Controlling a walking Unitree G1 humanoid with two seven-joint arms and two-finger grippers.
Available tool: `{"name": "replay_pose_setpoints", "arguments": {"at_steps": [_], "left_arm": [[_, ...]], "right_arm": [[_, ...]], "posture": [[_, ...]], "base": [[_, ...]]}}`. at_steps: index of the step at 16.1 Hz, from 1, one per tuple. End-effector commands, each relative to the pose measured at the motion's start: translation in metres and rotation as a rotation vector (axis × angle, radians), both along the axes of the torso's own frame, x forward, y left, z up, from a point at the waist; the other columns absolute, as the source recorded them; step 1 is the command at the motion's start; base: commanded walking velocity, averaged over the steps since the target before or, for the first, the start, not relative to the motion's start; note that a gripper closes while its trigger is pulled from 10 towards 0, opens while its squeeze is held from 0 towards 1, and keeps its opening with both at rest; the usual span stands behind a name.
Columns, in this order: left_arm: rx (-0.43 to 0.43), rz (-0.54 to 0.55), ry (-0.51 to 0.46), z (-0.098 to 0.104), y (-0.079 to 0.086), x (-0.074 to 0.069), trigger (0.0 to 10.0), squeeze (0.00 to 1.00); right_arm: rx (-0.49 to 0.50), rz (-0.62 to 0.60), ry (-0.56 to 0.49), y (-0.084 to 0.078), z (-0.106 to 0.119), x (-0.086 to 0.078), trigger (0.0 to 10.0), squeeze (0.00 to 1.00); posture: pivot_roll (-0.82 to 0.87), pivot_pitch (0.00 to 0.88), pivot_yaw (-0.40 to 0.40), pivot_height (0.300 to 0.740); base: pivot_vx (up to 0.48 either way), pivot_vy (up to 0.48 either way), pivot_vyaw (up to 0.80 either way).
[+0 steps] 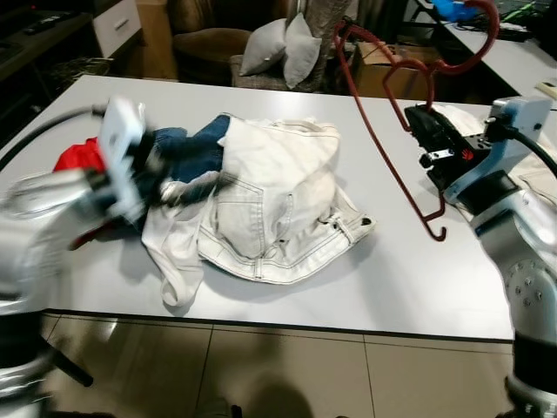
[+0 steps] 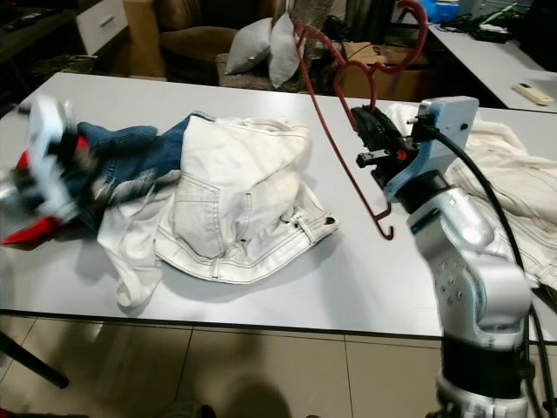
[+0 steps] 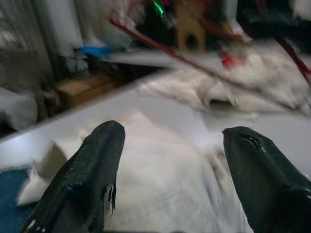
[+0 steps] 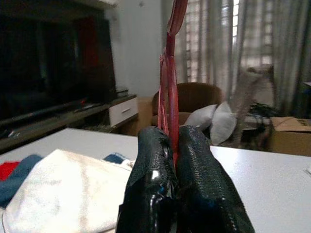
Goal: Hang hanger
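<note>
Right wrist view pretty much tells the story: the right claw point(image 4: 174, 145) is pinched tight on the red hanger point(image 4: 169, 73), fingers closed with the wire squeezed between them and the rest of it running straight up out of frame. From the head cameras the hanger point(image 1: 392, 104) is up in the air over the right side of the table point(image 1: 418, 279), tilted, hook end high near the top of the shot and the lower corner dangling just below the claw point(image 1: 432, 139). It isn't touching the table as far as I can see.

The left claw point(image 3: 167, 160) is wide open with nothing in it, hovering over the pile of clothes point(image 1: 261, 200), white jeans on top, some blue denim point(image 1: 187, 148) and a red thing point(image 1: 78, 157) poking out at the left. That arm is blurry in the head views.

So I'd call this the carry stage: hanger is picked up, not hung yet. No rail or rack that I can make out anywhere here, and the next move is probably the left claw reaching for the white jeans while the right one keeps holding the hanger. The grip is low on the wire, so expect the hanger to swing.
</note>
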State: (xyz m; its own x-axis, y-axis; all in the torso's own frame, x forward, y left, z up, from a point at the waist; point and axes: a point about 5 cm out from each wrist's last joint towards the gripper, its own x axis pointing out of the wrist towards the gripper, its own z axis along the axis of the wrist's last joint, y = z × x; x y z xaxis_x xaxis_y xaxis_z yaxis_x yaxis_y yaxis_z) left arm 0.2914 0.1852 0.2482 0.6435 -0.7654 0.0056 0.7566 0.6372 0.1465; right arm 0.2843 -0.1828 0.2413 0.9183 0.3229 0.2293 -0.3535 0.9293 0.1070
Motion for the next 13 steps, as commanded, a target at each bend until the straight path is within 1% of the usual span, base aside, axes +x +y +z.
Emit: {"name": "replay_pose_setpoints", "arguments": {"at_steps": [1,2,4,5,6,7,9,10,12,13], "left_arm": [[-0.08,0.115,-0.024,0.0,-0.008,0.005,10.0,0.43],[-0.096,0.168,-0.038,-0.006,-0.021,0.005,10.0,0.23],[-0.068,0.212,-0.053,-0.019,-0.042,0.002,10.0,0.22],[-0.076,0.226,-0.049,-0.023,-0.048,0.001,10.0,0.22],[-0.092,0.258,-0.032,-0.028,-0.051,0.001,10.0,0.22],[-0.098,0.315,-0.007,-0.04,-0.056,-0.001,10.0,0.22],[-0.094,0.389,0.015,-0.051,-0.056,-0.003,10.0,0.22],[-0.049,0.416,-0.001,-0.052,-0.057,-0.003,10.0,0.22],[-0.018,0.407,-0.024,-0.051,-0.06,-0.004,10.0,0.22],[0.0,0.397,-0.032,-0.052,-0.063,-0.007,10.0,0.22]], "right_arm": [[0.0,-0.079,0.003,-0.001,-0.001,-0.008,10.0,0.0],[0.015,-0.13,0.02,0.003,-0.007,-0.015,10.0,0.0],[0.049,-0.193,0.074,0.007,-0.019,-0.025,10.0,0.0],[0.06,-0.213,0.09,0.008,-0.022,-0.029,10.0,0.0],[0.039,-0.221,0.101,0.01,-0.026,-0.032,10.0,0.0],[-0.001,-0.233,0.125,0.013,-0.035,-0.041,10.0,0.0],[-0.008,-0.272,0.129,0.014,-0.038,-0.05,10.0,0.0],[-0.016,-0.295,0.108,0.015,-0.034,-0.05,10.0,0.0],[-0.011,-0.297,0.103,0.016,-0.033,-0.049,10.0,0.0],[-0.016,-0.286,0.112,0.02,-0.036,-0.049,10.0,0.0]], "posture": [[-0.01,0.0,-0.038,0.74],[-0.02,0.011,-0.026,0.74],[-0.03,0.035,-0.011,0.74],[-0.03,0.038,-0.011,0.74],[-0.04,0.038,-0.012,0.74],[-0.05,0.03,-0.012,0.74],[-0.04,0.037,-0.003,0.74],[-0.03,0.056,-0.006,0.74],[-0.03,0.059,-0.031,0.74],[-0.02,0.056,-0.043,0.74]], "base": [[0.0,0.0,0.0],[0.0,0.0,0.0],[0.0,0.0,0.0],[0.0,0.0,0.0],[0.0,0.0,0.0],[0.0,-0.319,0.0],[0.0,-0.379,0.0],[0.0,-0.442,0.0],[0.0,-0.439,0.0],[0.0,-0.435,0.0]]}}
